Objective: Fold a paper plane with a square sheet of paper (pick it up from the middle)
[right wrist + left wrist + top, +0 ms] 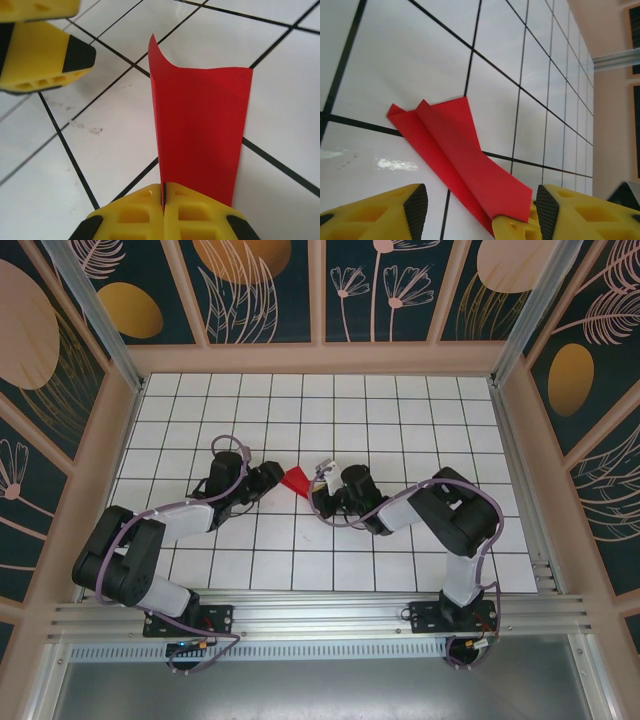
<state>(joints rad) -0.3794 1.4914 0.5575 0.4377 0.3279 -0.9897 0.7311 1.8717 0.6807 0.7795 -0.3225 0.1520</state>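
left gripper: jaws parted, flanking the paper's near end, seemingly free to regrip | narrow creased bright red paper wedge: low on white gridded tabletop, between both arms, 1 flap raised | right gripper: jaws pinched on wedge's end, likely steadying it for creasing

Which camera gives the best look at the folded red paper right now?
The left wrist view: the red paper shows nearly whole there, creases plain. The right wrist view has it close but foreshortened, one end pinched in the right gripper. In the top view it is a small, distant red patch.
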